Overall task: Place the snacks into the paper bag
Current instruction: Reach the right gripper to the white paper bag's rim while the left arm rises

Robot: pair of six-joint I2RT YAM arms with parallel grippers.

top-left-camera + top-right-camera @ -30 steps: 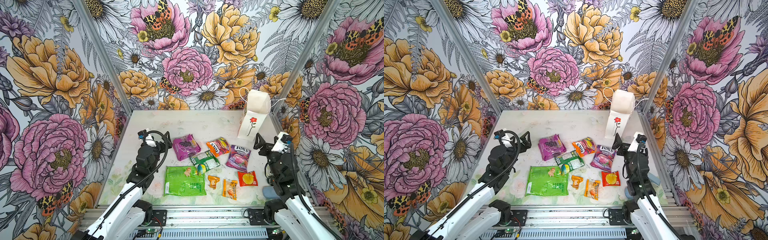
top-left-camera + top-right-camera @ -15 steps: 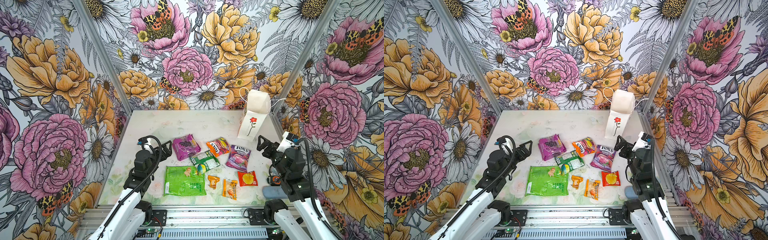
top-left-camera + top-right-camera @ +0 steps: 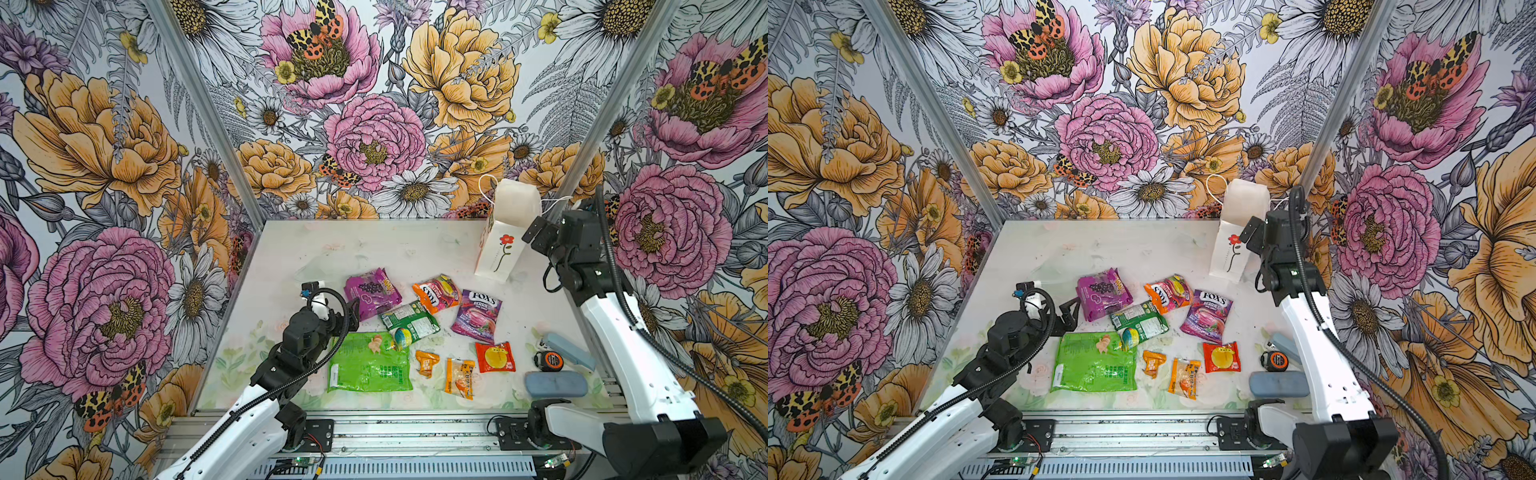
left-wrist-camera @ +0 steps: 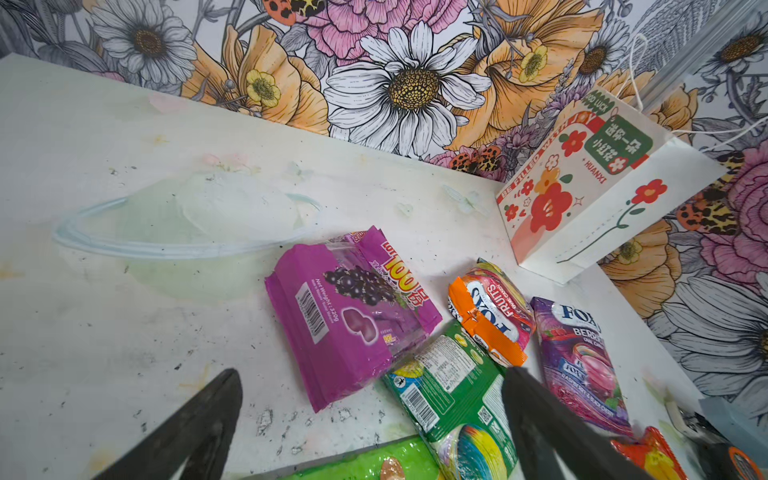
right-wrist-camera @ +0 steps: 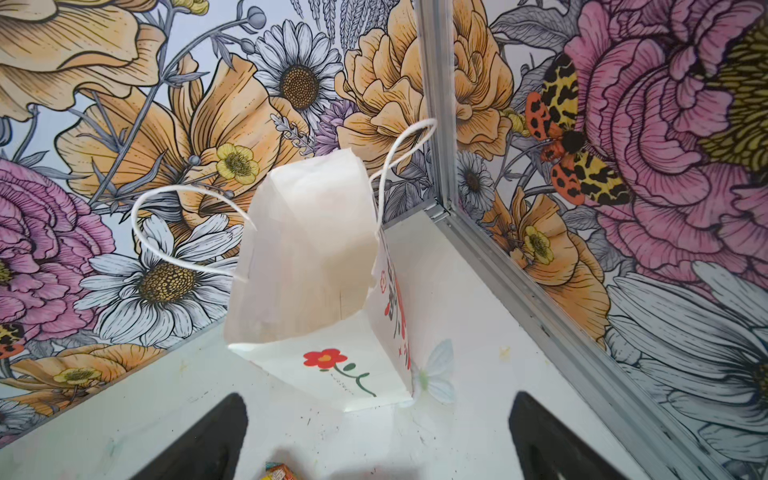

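The snacks lie spread over the table's middle: a purple packet (image 3: 372, 293), an orange Fox's bag (image 3: 437, 292), a purple Fox's bag (image 3: 477, 317), a green-white bag (image 3: 409, 322), a large green packet (image 3: 368, 368), two small orange sachets (image 3: 459, 377) and a red sachet (image 3: 495, 357). The white paper bag (image 3: 505, 232) stands upright at the back right, its mouth open (image 5: 307, 249). My left gripper (image 3: 353, 316) (image 4: 372, 374) is open and empty, well above the table near the purple packet (image 4: 353, 311). My right gripper (image 3: 536, 232) (image 5: 378, 397) hangs open and empty right of the bag.
An orange-black tape measure (image 3: 548, 360) and two grey-blue cases (image 3: 556, 384) lie at the front right under the right arm. Flowered walls close in the table (image 3: 374, 245) on three sides. A faint ring mark (image 4: 187, 232) shows on the table.
My left gripper has come down and to the right, nearer the purple packet. My right gripper has lifted and swung back to beside the paper bag. Both stayed open.
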